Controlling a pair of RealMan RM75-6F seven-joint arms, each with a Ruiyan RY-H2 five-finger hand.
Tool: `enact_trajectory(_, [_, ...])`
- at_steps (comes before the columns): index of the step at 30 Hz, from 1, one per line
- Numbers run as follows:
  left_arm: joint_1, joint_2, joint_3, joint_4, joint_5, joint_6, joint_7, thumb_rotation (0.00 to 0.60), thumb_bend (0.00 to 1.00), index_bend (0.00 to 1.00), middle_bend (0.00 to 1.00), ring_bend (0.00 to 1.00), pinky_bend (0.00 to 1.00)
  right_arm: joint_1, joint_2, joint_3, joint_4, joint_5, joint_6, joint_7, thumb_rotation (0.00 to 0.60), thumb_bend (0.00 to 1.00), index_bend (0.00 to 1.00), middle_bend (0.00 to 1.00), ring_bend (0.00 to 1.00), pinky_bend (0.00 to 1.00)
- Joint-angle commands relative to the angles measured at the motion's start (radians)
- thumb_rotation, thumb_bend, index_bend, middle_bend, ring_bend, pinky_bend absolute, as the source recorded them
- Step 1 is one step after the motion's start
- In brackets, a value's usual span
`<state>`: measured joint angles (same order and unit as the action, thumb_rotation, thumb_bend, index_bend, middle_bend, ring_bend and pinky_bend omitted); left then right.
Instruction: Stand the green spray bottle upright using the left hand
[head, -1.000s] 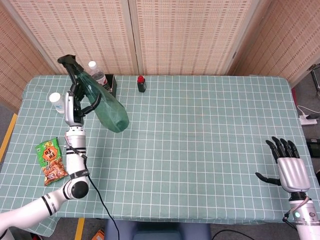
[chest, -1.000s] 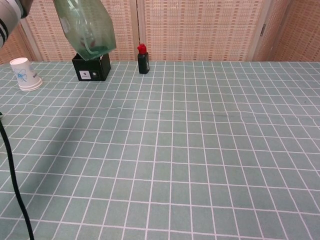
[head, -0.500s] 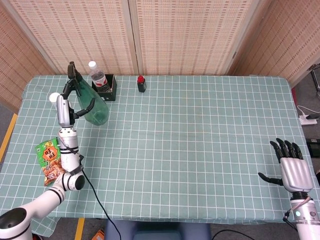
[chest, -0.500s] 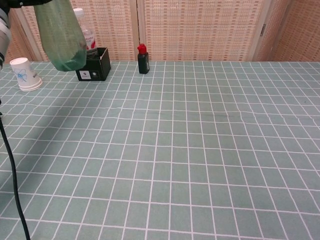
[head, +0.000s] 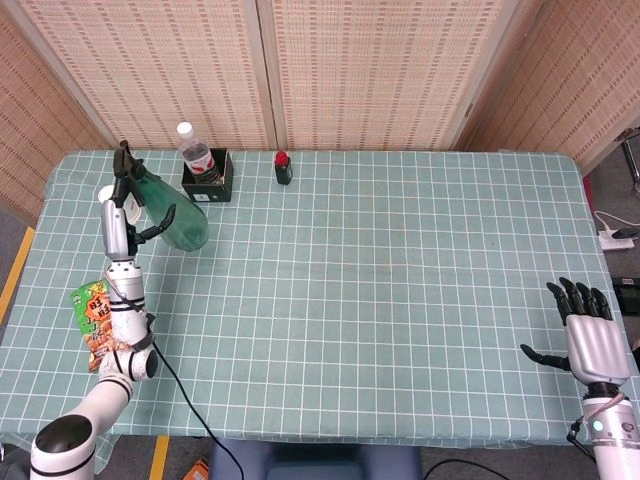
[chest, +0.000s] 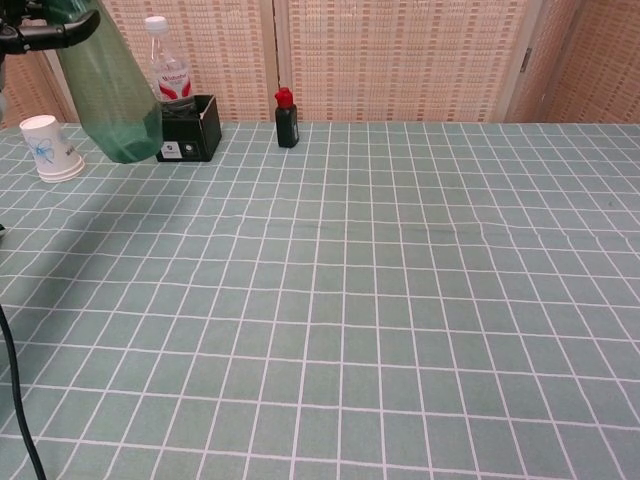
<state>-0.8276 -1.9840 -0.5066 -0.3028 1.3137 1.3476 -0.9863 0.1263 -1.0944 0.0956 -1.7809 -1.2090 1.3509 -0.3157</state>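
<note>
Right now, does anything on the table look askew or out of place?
Yes. The green spray bottle hangs tilted in the left hand above the table's left rear corner, its base clear of the cloth. A snack bag lies flat near the left edge. The right hand is open and holds nothing.

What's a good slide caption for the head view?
Left hand holds the green spray bottle tilted, near the table's far left.

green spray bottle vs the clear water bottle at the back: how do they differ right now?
The green spray bottle is tinted green and tilted, gripped by the left hand; the water bottle is clear, white-capped and upright. The spray bottle looks larger. The water bottle stands in the black box, untouched. Both are see-through plastic.
</note>
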Motion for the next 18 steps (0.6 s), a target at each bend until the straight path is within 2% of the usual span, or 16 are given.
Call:
enact_trajectory(1, [0.011,-0.017,0.026,0.047,-0.013,-0.043,-0.026,0.600,0.25,0.20,0.41,0.30,0.29,-0.002,-0.002,0.001,-0.002,0.004,0.008,-0.007,0.600,0.06,0.13,0.03,0.00,0.00])
enact_trajectory(18, [0.035,-0.039,0.086,0.120,-0.041,-0.132,-0.065,0.600,0.25,0.18,0.39,0.25,0.27,0.009,-0.013,0.010,-0.021,0.047,0.011,-0.057,0.600,0.06,0.13,0.03,0.00,0.00])
